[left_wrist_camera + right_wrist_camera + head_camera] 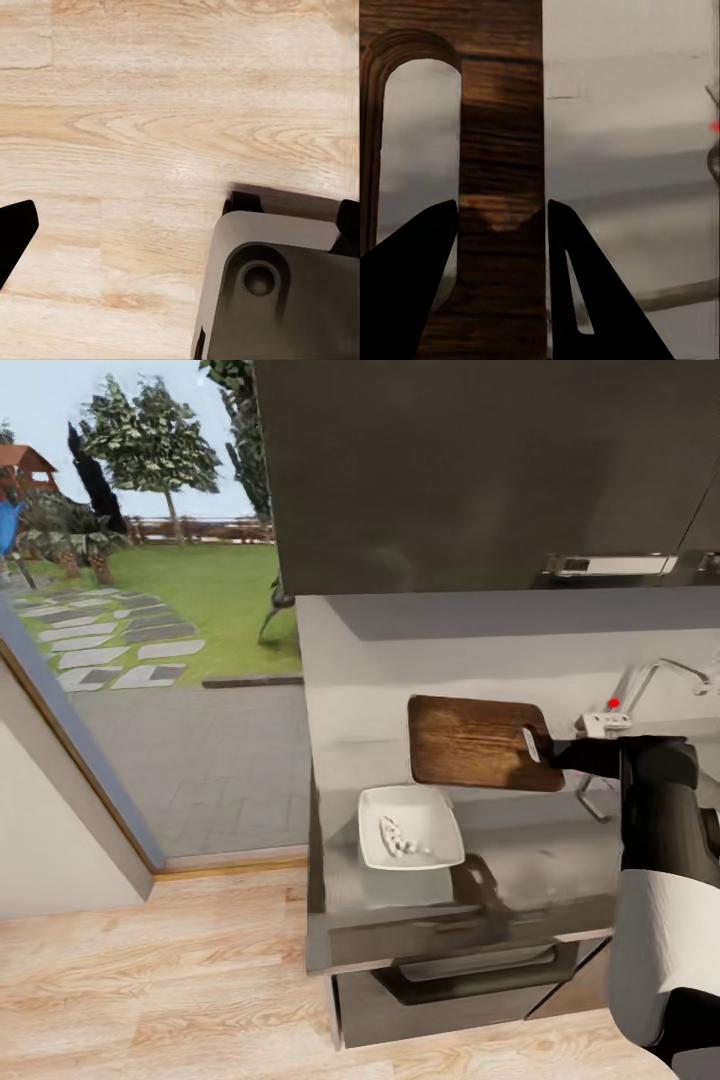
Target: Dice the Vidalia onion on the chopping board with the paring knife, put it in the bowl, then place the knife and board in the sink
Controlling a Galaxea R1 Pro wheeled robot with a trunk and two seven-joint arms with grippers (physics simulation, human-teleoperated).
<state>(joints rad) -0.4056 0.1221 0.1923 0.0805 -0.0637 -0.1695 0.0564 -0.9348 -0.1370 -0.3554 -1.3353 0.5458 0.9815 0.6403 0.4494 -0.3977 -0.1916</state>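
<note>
Right gripper is clamped on the chopping board at its handle end. The right wrist view shows the two dark fingers either side of the strip of wood between the slot handle and the board's outer edge, one finger tip apparently through the slot. The board hangs out flat from the gripper, away from the arm, and looks lifted clear of the countertop.

The bowl sits below the board's far end, on the side away from the gripper, with white diced onion inside. The tap with red knob stands just beyond the gripper; the sink basin is hidden behind the arm. The knife can't be made out.

Handling judgement: the board is stiff, solid wood, fairly heavy, and held by one end, so the long overhang will lever against the pinch. The narrow strip by the slot is a sound hold, rim and slot stop slipping, but a fast swing could twist it. Move it slowly and keep it level toward the basin.

The left gripper's fingers show as dark tips well apart over wooden floor, holding nothing.
</note>
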